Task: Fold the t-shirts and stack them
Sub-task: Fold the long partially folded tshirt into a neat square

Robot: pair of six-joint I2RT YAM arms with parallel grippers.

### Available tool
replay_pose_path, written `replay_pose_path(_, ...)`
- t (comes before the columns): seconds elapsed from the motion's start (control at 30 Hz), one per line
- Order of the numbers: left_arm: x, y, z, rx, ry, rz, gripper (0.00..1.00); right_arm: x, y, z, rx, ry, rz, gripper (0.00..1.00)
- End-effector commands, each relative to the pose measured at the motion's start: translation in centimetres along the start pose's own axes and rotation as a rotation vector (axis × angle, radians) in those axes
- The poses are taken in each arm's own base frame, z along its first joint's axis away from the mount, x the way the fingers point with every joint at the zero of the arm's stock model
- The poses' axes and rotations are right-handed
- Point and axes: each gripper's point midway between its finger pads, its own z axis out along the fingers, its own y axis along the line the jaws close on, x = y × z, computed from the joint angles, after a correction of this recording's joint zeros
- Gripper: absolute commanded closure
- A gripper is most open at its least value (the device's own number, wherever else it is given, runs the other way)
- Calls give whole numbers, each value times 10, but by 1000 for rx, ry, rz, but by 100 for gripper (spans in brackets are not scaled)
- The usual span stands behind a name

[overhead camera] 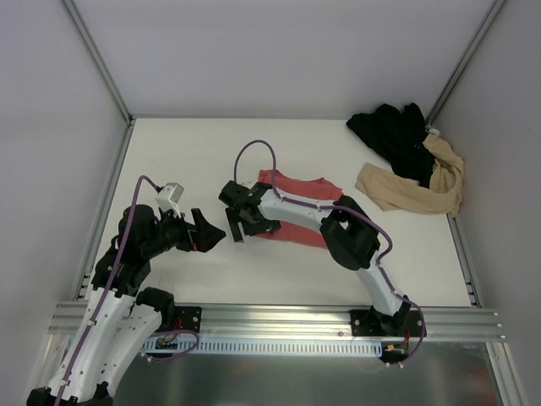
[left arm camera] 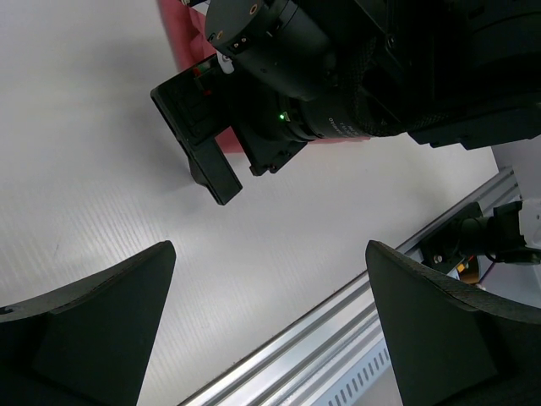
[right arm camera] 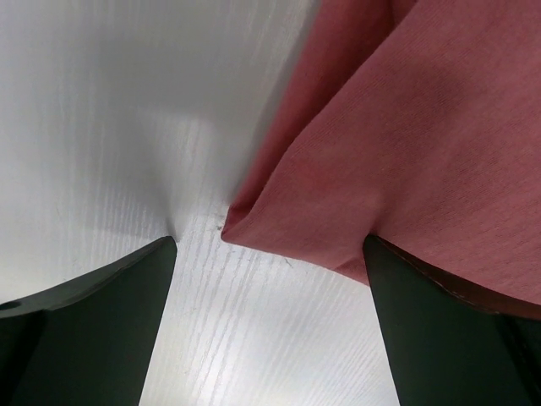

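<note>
Right tool open, empty. Red shirt corner lies between its fingers, cloth spreading right. Left tool open, farther off.

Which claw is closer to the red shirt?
Right. The right claw hovers over a corner of the red shirt; the left claw is off it, over bare table.

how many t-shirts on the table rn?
3. Coral-red t-shirt, folded, mid-table, partly under the right arm; black t-shirt crumpled in the far right corner; beige t-shirt beside it, overlapping. More could hide under that pile.
</note>
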Motion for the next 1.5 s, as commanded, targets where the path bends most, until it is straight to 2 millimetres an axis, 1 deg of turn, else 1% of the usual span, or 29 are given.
replay_pose_path(0.0, -6, -4, -3, 14, -27, 44, 1, -6, -8, 3, 52, -39, 30, 1)
replay_pose_path(0.23, -4, -2, -2, 12, -26, 45, 1, -9, -8, 13, 64, -47, 74, 1)
replay_pose_path(0.3, -4, -2, -2, 13, -27, 45, 1, -10, -7, 17, 62, -48, 82, 5)
replay_pose_path(0.33, -4, -2, -2, 14, -27, 46, 1, -9, -7, 20, 61, -43, 89, 11)
replay_pose_path(0.37, -4, -2, -2, 13, -29, 47, 1, -9, -5, 22, 46, -35, 99, 39)
replay_pose_path(0.4, -4, -2, -2, 13, -25, 47, 1, -5, -5, 27, 49, -25, 102, 50)
replay_pose_path(0.43, -4, -2, -2, 13, -29, 47, 1, -5, -4, 28, 46, -22, 104, 56)
replay_pose_path(0.47, -4, -2, -2, 13, -27, 47, 1, -3, -4, 31, 45, -13, 107, 65)
replay_pose_path(0.5, -4, -1, -1, 11, -28, 47, 1, -1, -4, 32, 47, -10, 107, 70)
replay_pose_path(0.53, -4, -2, -1, 13, -29, 49, 1, 1, -5, 35, 51, -3, 109, 82)
replay_pose_path(0.57, -4, -2, -2, 14, -30, 50, 1, 3, -6, 36, 51, 1, 109, 89)
replay_pose_path(0.63, -4, -2, -1, 14, -30, 48, 1, 6, -7, 36, 54, 3, 111, 98)
replay_pose_path(0.77, -4, 1, 0, 2, -26, 44, 1, 10, -13, 32, 53, -1, 120, 100)
replay_pose_path(0.9, -1, 14, 8, -71, 12, -9, 1, 14, -23, 12, 47, -35, 134, 100)
replay_pose_path(0.93, 2, 20, 16, -90, 46, -35, 1, 20, -31, 11, 59, -35, 133, 100)
replay_pose_path(0.97, 3, 21, 21, -89, 62, -52, 1, 16, -31, -1, 42, -60, 143, 100)
replay_pose_path(1.03, 6, 20, 40, -50, 84, -116, 1, 16, -35, -9, 38, -80, 149, 100)
replay_pose_path(1.1, 6, 16, 53, -10, 88, -188, 1, 19, -40, -18, 26, -92, 158, 100)
replay_pose_path(1.13, 16, 24, 65, -17, 120, -228, 1, 19, -40, -21, 19, -99, 161, 100)
replay_pose_path(1.17, 7, 21, 74, 19, 77, -231, 1, 21, -43, -25, 16, -103, 164, 100)
replay_pose_path(1.2, 8, 23, 81, 18, 77, -267, 1, 21, -44, -26, 15, -105, 167, 100)
replay_pose_path(1.23, 20, 34, 91, -6, 114, -304, 1, 21, -43, -27, 8, -107, 169, 100)
replay_pose_path(1.27, 13, 32, 99, 24, 85, -313, 1, 24, -44, -27, 9, -104, 167, 100)
replay_pose_path(1.3, 15, 33, 105, 34, 86, -325, 1, 23, -43, -29, 1, -109, 170, 100)
replay_pose_path(1.33, 31, 41, 113, 28, 127, -363, 1, 24, -42, -29, -6, -106, 172, 100)
replay_pose_path(1.37, 21, 36, 120, 78, 83, -370, 1, 24, -41, -29, -10, -107, 170, 100)
replay_pose_path(1.4, 22, 33, 123, 110, 82, -382, 1, 24, -41, -30, -12, -108, 169, 100)
replay_pose_path(1.43, 37, 42, 129, 97, 104, -417, 1, 23, -40, -31, -17, -111, 170, 100)
replay_pose_path(1.47, 37, 43, 133, 101, 97, -443, 1, 23, -39, -32, -19, -113, 169, 100)
